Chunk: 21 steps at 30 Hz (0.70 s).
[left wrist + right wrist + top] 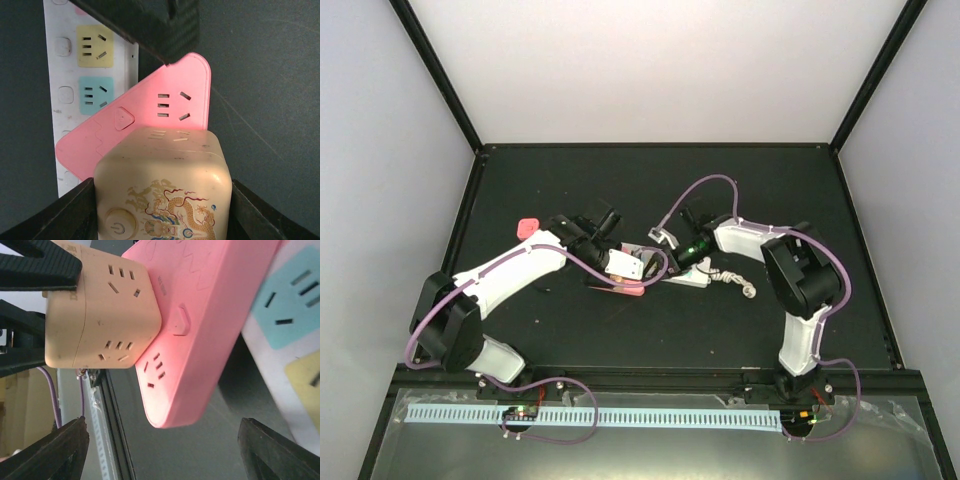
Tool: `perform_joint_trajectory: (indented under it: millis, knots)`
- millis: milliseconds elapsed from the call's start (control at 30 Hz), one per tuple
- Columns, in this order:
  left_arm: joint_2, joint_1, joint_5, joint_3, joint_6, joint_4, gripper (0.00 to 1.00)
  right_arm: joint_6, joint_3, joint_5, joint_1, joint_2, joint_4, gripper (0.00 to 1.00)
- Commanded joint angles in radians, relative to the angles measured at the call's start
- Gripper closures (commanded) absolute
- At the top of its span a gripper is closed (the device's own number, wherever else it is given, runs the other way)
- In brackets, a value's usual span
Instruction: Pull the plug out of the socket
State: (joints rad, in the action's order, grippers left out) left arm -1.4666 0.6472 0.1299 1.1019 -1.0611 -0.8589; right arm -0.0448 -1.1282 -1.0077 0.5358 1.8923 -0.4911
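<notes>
The white power strip (90, 65) with yellow and blue outlet faces lies on the black table; it also shows in the top view (685, 278) and the right wrist view (290, 320). A flat pink strip (150, 115) sits tilted across its end. A cream cube plug (165, 185) with a dragon print sits against the pink strip's face. My left gripper (162, 215) is shut on the cube, one finger on each side. My right gripper (165, 450) is open, its fingers wide apart beside the pink strip (200, 325), holding nothing.
The strip's coiled white cord (740, 283) lies to the right of it. A small pink object (527, 227) lies at the back left, by the left arm. The two grippers are close together mid-table (650, 262). Black frame posts edge the table.
</notes>
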Motion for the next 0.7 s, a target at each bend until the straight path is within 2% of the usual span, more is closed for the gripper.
perform_joint_trajectory:
  millis: [0,267,400,567,667]
  knots:
    - [-0.009,-0.003,0.005,0.013,0.010,0.052,0.64,-0.106,0.004,-0.069,0.034,0.028,0.106,0.16]
    - [-0.020,-0.003,0.011,0.021,0.012,0.055,0.65,-0.290,0.083,-0.083,0.054,0.055,0.267,0.17]
    - [-0.024,-0.004,0.014,0.022,0.010,0.057,0.65,-0.489,0.203,-0.097,0.082,0.022,0.542,0.22]
    - [-0.035,-0.003,0.022,0.030,0.010,0.055,0.65,-0.625,0.270,-0.114,0.084,0.046,0.787,0.26]
    - [-0.038,-0.003,0.024,0.040,0.010,0.048,0.65,-0.800,0.349,-0.113,0.084,0.068,1.046,0.30]
